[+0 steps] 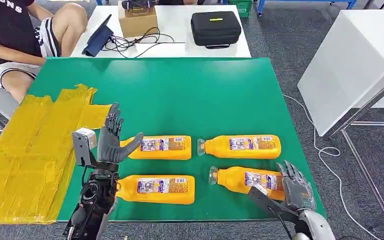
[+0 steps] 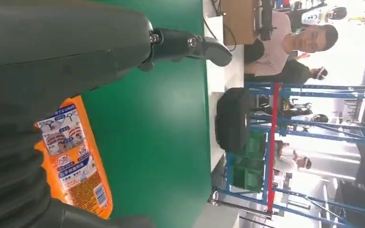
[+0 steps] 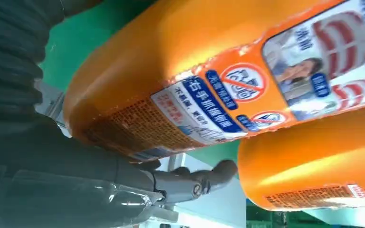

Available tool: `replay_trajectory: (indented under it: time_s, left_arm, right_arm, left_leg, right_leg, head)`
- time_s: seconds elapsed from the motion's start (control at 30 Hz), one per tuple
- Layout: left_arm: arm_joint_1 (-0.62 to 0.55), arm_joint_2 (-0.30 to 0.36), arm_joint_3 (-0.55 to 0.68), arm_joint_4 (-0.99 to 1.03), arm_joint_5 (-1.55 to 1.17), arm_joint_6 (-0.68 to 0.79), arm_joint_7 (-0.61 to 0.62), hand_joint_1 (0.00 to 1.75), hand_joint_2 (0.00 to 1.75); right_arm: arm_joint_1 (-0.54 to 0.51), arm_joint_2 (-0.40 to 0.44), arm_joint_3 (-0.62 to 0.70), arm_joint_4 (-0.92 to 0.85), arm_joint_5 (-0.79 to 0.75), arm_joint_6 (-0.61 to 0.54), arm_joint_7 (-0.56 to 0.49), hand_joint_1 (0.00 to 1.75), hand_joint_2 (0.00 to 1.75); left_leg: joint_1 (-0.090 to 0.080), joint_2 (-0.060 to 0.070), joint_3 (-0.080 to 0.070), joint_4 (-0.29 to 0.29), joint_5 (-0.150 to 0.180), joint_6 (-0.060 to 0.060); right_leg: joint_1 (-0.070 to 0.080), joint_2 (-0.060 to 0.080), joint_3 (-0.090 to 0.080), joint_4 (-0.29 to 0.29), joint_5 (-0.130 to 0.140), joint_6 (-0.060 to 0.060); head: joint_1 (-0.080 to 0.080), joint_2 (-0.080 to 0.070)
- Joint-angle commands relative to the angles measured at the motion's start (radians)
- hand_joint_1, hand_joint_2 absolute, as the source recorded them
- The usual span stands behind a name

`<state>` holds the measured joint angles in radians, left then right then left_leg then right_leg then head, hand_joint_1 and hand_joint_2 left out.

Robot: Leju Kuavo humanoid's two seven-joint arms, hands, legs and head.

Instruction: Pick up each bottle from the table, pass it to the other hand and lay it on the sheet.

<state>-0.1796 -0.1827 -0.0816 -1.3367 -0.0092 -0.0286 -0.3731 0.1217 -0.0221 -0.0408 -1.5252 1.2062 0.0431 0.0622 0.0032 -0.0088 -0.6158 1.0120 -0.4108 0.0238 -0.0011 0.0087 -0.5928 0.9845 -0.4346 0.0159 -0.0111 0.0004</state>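
Note:
Four orange bottles lie on their sides on the green table (image 1: 180, 95): far-left (image 1: 162, 147), far-right (image 1: 242, 146), near-left (image 1: 157, 189) and near-right (image 1: 242, 180). My right hand (image 1: 294, 187) sits at the base end of the near-right bottle (image 3: 209, 71), fingers over it. Its fingers stretch out. The far-right bottle (image 3: 313, 161) lies just beyond. My left hand (image 1: 111, 142) is raised upright with fingers spread and holds nothing, beside the neck of the far-left bottle (image 2: 73, 161). The yellow sheet (image 1: 35, 150) covers the table's left side.
A person (image 1: 20, 35) sits at the far left corner. Behind the green table stands a white table with a black case (image 1: 215, 27), a cardboard box (image 1: 137, 20) and cables. Another white table (image 1: 350, 65) stands to the right. The near-right bottle lies close to the table's front edge.

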Motion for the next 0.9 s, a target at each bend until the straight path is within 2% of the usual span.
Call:
replay_trajectory:
  time_s: [0.03,0.17,0.2,0.23,0.27,0.3,0.33,0.4,0.43,0.47,0.57,0.7,0.8,0.9]
  left_arm:
    - [-0.020,-0.009,0.034,0.062,0.004,0.003,0.006,0.00,1.75]
    - [-0.017,-0.007,0.032,0.076,0.004,0.003,0.005,0.00,1.75]
    - [-0.019,-0.007,0.032,0.079,0.004,0.004,0.005,0.00,1.75]
    - [-0.020,-0.008,0.033,0.081,0.005,0.005,0.005,0.00,1.75]
    - [-0.023,-0.009,0.034,0.084,0.006,0.006,0.006,0.00,1.75]
    - [-0.025,-0.010,0.035,0.085,0.006,0.006,0.006,0.00,1.75]
    - [-0.026,-0.010,0.036,0.085,0.007,0.007,0.007,0.00,1.75]
    - [-0.026,-0.010,0.036,0.085,0.007,0.007,0.007,0.00,1.75]
    - [-0.027,-0.009,0.037,0.084,0.009,0.007,0.008,0.00,1.75]
    - [-0.029,-0.009,0.037,0.085,0.010,0.008,0.009,0.00,1.75]
    - [-0.030,-0.008,0.039,0.087,0.013,0.010,0.011,0.00,1.75]
    - [-0.031,-0.008,0.042,0.096,0.016,0.012,0.013,0.00,1.75]
    - [-0.031,-0.007,0.042,0.099,0.018,0.013,0.014,0.00,1.75]
    - [-0.030,-0.005,0.041,0.099,0.021,0.014,0.014,0.00,1.75]
  right_arm:
    - [-0.016,0.015,-0.044,0.099,0.005,0.015,0.005,0.00,1.75]
    - [-0.015,0.027,-0.055,0.109,0.018,0.026,0.009,0.00,1.75]
    - [-0.018,0.028,-0.055,0.112,0.020,0.028,0.008,0.07,1.75]
    - [-0.023,0.027,-0.054,0.120,0.022,0.031,0.007,0.23,1.75]
    - [-0.030,0.024,-0.053,0.133,0.024,0.034,0.006,0.51,1.75]
    - [-0.033,0.021,-0.053,0.139,0.024,0.034,0.006,1.12,1.75]
    - [-0.036,0.018,-0.051,0.145,0.025,0.035,0.005,1.34,1.75]
    - [-0.036,0.018,-0.051,0.145,0.025,0.035,0.005,1.34,1.75]
    - [-0.039,0.015,-0.051,0.150,0.025,0.036,0.004,1.40,1.75]
    - [-0.042,0.011,-0.048,0.156,0.025,0.038,0.002,1.54,1.75]
    - [-0.051,0.009,-0.045,0.168,0.024,0.040,-0.001,1.62,1.75]
    - [-0.058,0.010,-0.037,0.179,0.023,0.042,-0.004,1.52,1.75]
    - [-0.057,0.007,-0.029,0.183,0.023,0.044,-0.007,1.55,1.75]
    - [-0.060,-0.002,-0.025,0.192,0.017,0.046,-0.015,1.52,1.75]
  left_leg:
    - [0.000,0.000,0.006,-0.002,-0.001,-0.001]
    - [0.000,0.000,0.004,-0.002,-0.001,-0.001]
    - [0.000,0.001,0.005,-0.002,-0.001,-0.001]
    - [0.000,0.000,0.005,-0.002,-0.001,-0.001]
    - [0.000,0.001,0.010,-0.003,-0.003,-0.002]
    - [0.001,0.000,0.005,-0.002,-0.001,-0.001]
    - [0.000,0.000,0.004,-0.001,-0.001,-0.001]
    - [0.000,0.001,0.006,-0.002,-0.001,-0.001]
    - [0.000,0.001,0.005,-0.001,-0.001,-0.001]
    - [0.000,0.000,0.007,-0.002,-0.001,-0.001]
    - [0.001,0.000,0.007,-0.002,-0.001,-0.001]
    - [0.001,0.000,0.007,-0.001,-0.001,-0.001]
    - [0.001,0.000,0.010,-0.002,-0.001,-0.001]
    - [0.001,0.000,0.010,-0.002,-0.001,-0.001]
  right_leg:
    - [0.000,-0.002,0.006,-0.002,-0.001,0.000]
    - [0.000,-0.001,0.004,-0.002,-0.001,0.000]
    - [0.001,-0.001,0.005,-0.002,-0.001,0.000]
    - [0.000,-0.001,0.005,-0.002,-0.001,0.000]
    - [0.001,-0.002,0.010,-0.004,-0.002,0.000]
    - [0.001,-0.001,0.006,-0.003,-0.001,0.000]
    - [0.001,-0.001,0.004,-0.002,0.000,0.000]
    - [0.001,-0.001,0.006,-0.003,-0.001,0.000]
    - [0.001,-0.001,0.005,-0.002,0.000,0.000]
    - [0.000,-0.001,0.007,-0.003,-0.001,0.000]
    - [0.001,-0.002,0.007,-0.003,-0.001,0.000]
    - [0.001,-0.001,0.007,-0.002,-0.001,0.000]
    - [0.001,-0.002,0.010,-0.003,-0.001,0.000]
    - [0.001,-0.002,0.010,-0.003,-0.001,0.000]
  head:
    - [0.000,0.000]
    - [0.000,0.000]
    - [0.000,0.000]
    - [0.000,0.000]
    - [0.000,0.000]
    - [0.000,0.000]
    - [0.000,0.000]
    - [0.000,0.000]
    - [0.000,0.000]
    - [0.000,0.000]
    - [0.000,0.000]
    - [0.000,0.000]
    - [0.000,0.000]
    - [0.000,0.000]
